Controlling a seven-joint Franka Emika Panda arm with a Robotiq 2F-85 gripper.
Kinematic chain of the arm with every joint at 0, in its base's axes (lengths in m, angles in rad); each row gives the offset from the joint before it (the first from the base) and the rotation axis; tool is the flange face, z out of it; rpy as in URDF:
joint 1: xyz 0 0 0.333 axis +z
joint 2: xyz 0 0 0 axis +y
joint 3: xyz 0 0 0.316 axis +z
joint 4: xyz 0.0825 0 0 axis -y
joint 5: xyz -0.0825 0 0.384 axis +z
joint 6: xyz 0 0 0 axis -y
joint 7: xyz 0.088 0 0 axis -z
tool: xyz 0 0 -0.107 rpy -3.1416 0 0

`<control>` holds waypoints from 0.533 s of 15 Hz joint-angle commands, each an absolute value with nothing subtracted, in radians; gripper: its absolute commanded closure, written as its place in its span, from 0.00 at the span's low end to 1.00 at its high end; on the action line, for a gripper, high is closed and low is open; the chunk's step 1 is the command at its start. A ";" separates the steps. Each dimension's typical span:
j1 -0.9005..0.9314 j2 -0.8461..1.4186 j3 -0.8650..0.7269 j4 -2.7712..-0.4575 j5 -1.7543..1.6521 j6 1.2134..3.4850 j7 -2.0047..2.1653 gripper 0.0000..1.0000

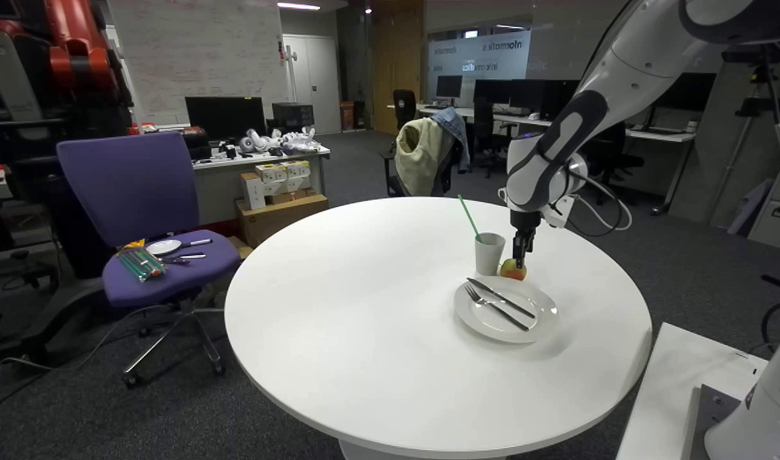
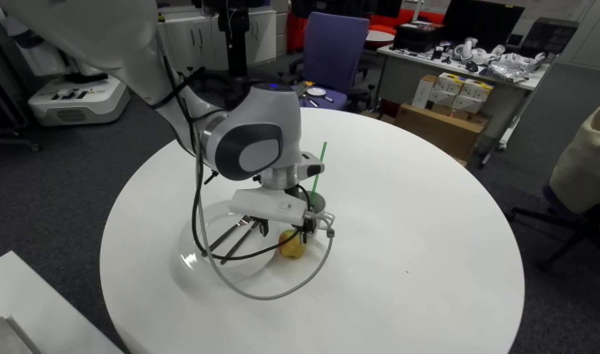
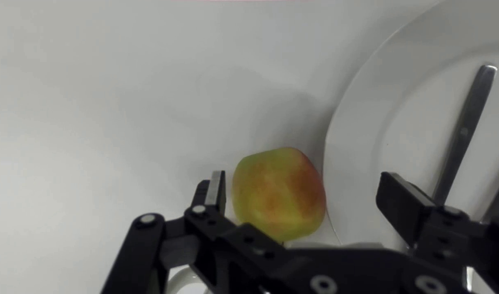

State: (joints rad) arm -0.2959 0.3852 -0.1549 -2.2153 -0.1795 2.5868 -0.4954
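The gripper [image 3: 304,186] is spread wide — in the wrist view the red-and-yellow apple [image 3: 278,195] lies on the table [image 3: 110,102] between the fingers [image 3: 400,204], nearer the one farther from the dinner plate [image 3: 355,151].

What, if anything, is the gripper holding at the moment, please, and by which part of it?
Nothing is held: in the wrist view the open fingers stand on either side of the apple, with a clear gap toward the plate.
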 commanded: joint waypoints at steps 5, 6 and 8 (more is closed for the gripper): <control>-0.261 0.377 -0.187 -2.198 -0.281 2.580 -0.427 0.00; -0.260 0.383 -0.185 -2.195 -0.281 2.584 -0.426 0.00; -0.261 0.399 -0.180 -2.188 -0.276 2.591 -0.432 0.00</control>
State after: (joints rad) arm -0.2721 0.3866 -0.1740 -2.2031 -0.2537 2.5872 -0.4578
